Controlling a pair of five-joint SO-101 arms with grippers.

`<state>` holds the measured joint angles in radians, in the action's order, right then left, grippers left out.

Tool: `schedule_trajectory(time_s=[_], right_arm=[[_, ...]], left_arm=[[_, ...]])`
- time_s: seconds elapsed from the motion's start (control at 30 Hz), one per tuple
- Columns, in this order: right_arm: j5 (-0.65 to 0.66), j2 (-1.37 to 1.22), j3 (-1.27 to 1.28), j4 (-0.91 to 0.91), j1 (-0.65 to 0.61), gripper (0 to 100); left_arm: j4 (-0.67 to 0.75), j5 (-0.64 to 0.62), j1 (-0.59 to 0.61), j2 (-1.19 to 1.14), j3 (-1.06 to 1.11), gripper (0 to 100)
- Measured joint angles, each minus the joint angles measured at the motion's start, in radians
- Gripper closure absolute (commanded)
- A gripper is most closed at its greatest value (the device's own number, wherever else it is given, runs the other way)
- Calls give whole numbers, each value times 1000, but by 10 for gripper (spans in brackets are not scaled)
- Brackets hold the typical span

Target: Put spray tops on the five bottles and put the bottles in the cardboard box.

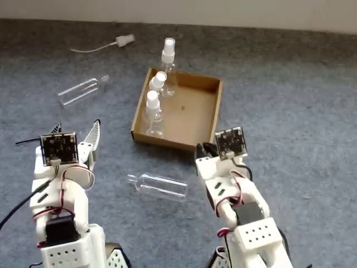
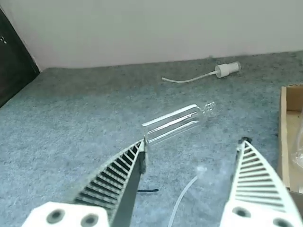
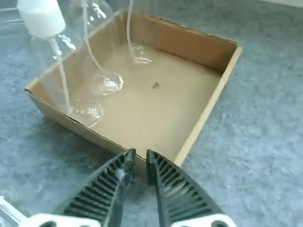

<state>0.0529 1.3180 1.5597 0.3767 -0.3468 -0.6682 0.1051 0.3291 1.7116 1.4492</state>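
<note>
Cardboard box [image 1: 192,116] sits on the grey carpet [image 1: 290,89] near the middle of the high view. Its 9 o'clock wall is lined with three capped bottles [image 1: 154,118] that stand upright. By my judgement three of the five are done and two remain.

The left gripper [image 1: 78,124] is at 8 o'clock from the box with its claw wide apart. The right gripper [image 1: 202,149] is just off the box's 5 o'clock corner, its claw almost together and holding nothing.

The far bare bottle [image 1: 83,90] lies on its side at 10 o'clock from the box, just ahead of the left claw, and has no top. The near bare bottle [image 1: 159,186] lies at 6 o'clock from the box, between the two arms.

The loose spray top [image 1: 124,40] lies at 11 o'clock from the box, well beyond the far bottle, with its long tube trailing.

A thin tube [image 2: 182,201] shows low between the left fingers. I cannot tell if it belongs to a second top.

I think the step in hand is to take the far bare bottle. It is round and smooth, so it may roll. It is better to close across the middle of its body, slowly and squarely. Then stand it upright and keep it steady before the other arm brings the top. The bent tube should enter the neck first.
</note>
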Motion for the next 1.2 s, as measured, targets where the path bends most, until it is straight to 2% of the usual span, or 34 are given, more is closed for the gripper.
schedule_trajectory(time_s=[0.1, 0.27, 0.37, 0.6, 0.77, 1.2], right_arm=[[55, 129, 84, 0, 37, 995], [110, 328, 114, 6, 92, 995], [115, 427, 114, 137, 147, 995], [120, 499, 114, 554, 158, 995], [120, 500, 114, 810, 163, 995], [121, 502, 114, 865, 160, 995]], left_arm=[[0, 0, 12, 91, 75, 726], [0, 0, 11, 97, 199, 726], [-28, 0, 20, 97, 222, 723], [-327, 0, 133, 89, 227, 725], [-637, 0, 157, 89, 227, 725], [-660, 2, 155, 89, 227, 726]])
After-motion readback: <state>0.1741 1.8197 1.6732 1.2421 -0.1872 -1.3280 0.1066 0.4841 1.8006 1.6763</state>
